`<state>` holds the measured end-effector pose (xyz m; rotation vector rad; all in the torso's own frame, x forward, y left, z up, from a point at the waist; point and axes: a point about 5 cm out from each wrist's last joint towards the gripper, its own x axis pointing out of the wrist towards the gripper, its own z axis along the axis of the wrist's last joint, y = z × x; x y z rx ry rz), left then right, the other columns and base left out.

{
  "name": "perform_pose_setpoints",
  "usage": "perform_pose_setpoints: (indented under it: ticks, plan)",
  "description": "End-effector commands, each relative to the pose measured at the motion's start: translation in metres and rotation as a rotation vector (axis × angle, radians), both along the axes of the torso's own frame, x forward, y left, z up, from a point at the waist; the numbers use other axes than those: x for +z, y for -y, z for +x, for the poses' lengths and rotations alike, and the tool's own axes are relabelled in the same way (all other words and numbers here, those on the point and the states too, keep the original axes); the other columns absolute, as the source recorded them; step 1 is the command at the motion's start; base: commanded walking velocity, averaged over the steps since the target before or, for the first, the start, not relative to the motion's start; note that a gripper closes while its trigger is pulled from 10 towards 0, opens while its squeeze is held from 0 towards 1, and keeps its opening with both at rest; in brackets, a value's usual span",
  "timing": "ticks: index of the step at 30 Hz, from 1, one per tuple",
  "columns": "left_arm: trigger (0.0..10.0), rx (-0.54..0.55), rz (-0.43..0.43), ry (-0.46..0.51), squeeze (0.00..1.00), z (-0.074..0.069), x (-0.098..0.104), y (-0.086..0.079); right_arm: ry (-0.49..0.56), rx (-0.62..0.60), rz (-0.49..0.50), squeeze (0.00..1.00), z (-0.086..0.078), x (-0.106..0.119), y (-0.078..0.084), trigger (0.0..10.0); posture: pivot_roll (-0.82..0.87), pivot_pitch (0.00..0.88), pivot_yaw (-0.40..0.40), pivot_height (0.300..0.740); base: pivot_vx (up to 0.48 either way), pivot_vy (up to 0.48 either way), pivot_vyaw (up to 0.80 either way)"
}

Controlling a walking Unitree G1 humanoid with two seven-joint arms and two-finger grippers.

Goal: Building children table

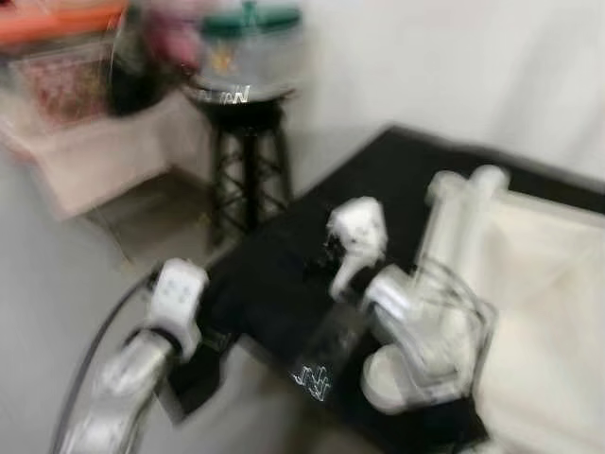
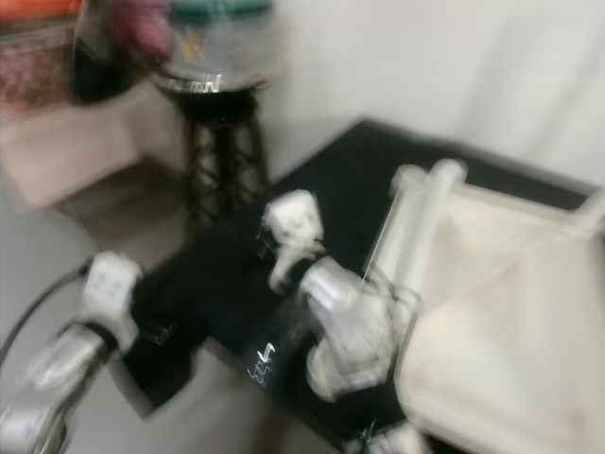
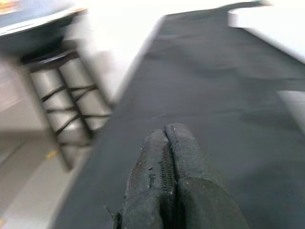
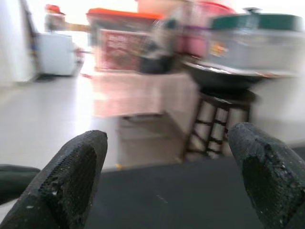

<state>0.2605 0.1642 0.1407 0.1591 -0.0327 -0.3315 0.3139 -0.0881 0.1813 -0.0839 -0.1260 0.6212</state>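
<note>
Arms low over black mat (image 1: 378,189)

A mat (image 1: 312,246) lies on a table (image 1: 47,284) before me, running back and to my right. On its right part lies a panel (image 1: 548,312), with a post (image 1: 454,227) along the panel's left edge. Behind the mat's left corner stands a stool (image 1: 248,165) carrying a lidded container (image 1: 248,52). Left of the stool is a low worktop (image 1: 85,156) with boxes (image 1: 57,66) on it. My left pincer (image 3: 164,157) is over the mat's left edge; my right pincer (image 4: 167,171) is above the mat, facing the stool.
</note>
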Motion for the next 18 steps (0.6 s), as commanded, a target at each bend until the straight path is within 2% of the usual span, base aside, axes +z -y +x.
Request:
perform_pose_setpoints:
  ticks: [1,18]
  plan:
    - [10.0,-0.014,-0.004,0.004,0.00,0.000,0.001,0.003,-0.013,-0.022,-0.014,0.00,-0.001,-0.006,0.003,10.0,0.02,0.000,-0.021,0.740,0.000,0.000,-0.80]
    - [10.0,-0.032,-0.006,0.004,0.00,-0.001,0.000,0.005,-0.059,-0.080,-0.042,0.00,0.003,-0.019,0.007,10.0,0.02,0.000,-0.031,0.740,0.000,0.000,-0.80]
